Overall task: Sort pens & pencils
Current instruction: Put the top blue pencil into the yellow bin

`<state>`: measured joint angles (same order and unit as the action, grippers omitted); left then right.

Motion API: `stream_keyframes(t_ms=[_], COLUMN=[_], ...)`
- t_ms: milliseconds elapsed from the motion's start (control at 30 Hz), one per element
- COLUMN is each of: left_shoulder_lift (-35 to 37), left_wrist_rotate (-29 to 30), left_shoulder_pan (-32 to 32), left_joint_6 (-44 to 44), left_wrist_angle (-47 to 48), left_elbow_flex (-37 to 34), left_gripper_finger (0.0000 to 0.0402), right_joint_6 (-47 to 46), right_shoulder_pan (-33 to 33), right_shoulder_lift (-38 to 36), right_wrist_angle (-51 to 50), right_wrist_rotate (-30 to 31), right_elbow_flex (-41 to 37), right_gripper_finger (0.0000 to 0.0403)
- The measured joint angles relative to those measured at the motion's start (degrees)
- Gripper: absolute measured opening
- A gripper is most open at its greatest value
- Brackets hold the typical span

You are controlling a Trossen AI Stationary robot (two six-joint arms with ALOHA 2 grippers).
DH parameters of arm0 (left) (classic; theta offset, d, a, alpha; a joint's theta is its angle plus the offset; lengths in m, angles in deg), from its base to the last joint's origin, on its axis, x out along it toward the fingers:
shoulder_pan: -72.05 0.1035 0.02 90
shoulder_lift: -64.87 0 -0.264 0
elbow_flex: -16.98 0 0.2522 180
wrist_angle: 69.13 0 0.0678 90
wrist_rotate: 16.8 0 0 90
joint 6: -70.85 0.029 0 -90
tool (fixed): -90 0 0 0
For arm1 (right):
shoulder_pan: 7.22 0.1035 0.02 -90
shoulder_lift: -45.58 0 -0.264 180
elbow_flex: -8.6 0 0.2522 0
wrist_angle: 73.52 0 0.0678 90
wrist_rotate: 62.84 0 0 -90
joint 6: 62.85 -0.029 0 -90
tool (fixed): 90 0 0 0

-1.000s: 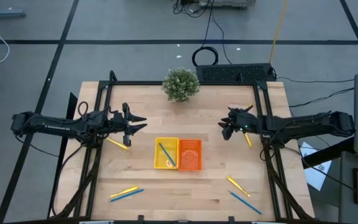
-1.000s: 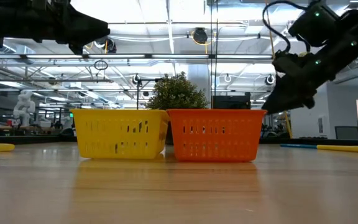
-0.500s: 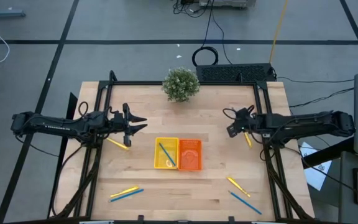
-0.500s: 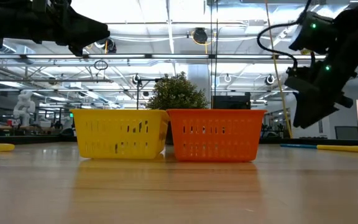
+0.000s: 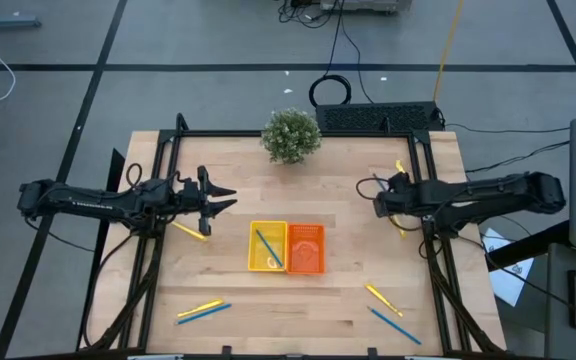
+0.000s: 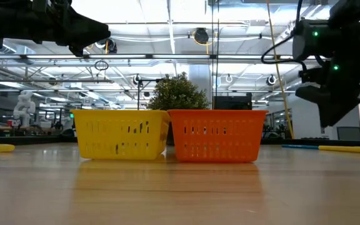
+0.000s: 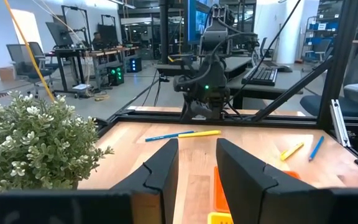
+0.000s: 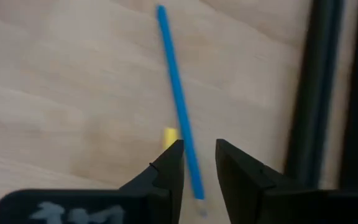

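Right gripper [image 8: 199, 163] has shifted toward desk [image 5: 348, 300] edge, narrowly parted over blue pen [image 8: 178, 99], holding nothing; left gripper [image 5: 220, 199] unchanged, part-open, empty.

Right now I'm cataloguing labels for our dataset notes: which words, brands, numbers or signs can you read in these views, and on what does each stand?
None can be read.
Pale marks on the dark body of the right end effector: too blurred to read.
Yellow slotted basket, orange slotted basket: no lettering shows.
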<state>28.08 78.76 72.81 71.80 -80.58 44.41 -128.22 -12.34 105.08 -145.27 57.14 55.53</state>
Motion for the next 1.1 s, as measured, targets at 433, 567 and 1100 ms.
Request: stream_keyframes(t_ms=[433, 567, 1100], left_shoulder_lift=[-0.04, -0.04, -0.04], left_wrist_rotate=[-0.02, -0.02, -0.02], left_shoulder_pan=[0.00, 0.00, 0.01], left_joint_6=[0.00, -0.09, -0.31], left_wrist_angle=[0.26, 0.31, 1.33], left_elbow_flex=[0.02, 0.02, 0.02], left_gripper_finger=[0.0115, 0.0115, 0.0115], right_joint_6=[0.28, 1.04, 3.20], right_shoulder_pan=[0.00, 0.00, 0.00], right_shoulder_lift=[3.42, 3.44, 3.33], right_wrist_angle=[0.62, 1.17, 7.48], right_wrist_rotate=[-7.28, -9.14, -14.85], right_elbow_flex=[-2.93, -5.04, -7.61], right_gripper_finger=[0.0065, 0.0065, 0.0042])
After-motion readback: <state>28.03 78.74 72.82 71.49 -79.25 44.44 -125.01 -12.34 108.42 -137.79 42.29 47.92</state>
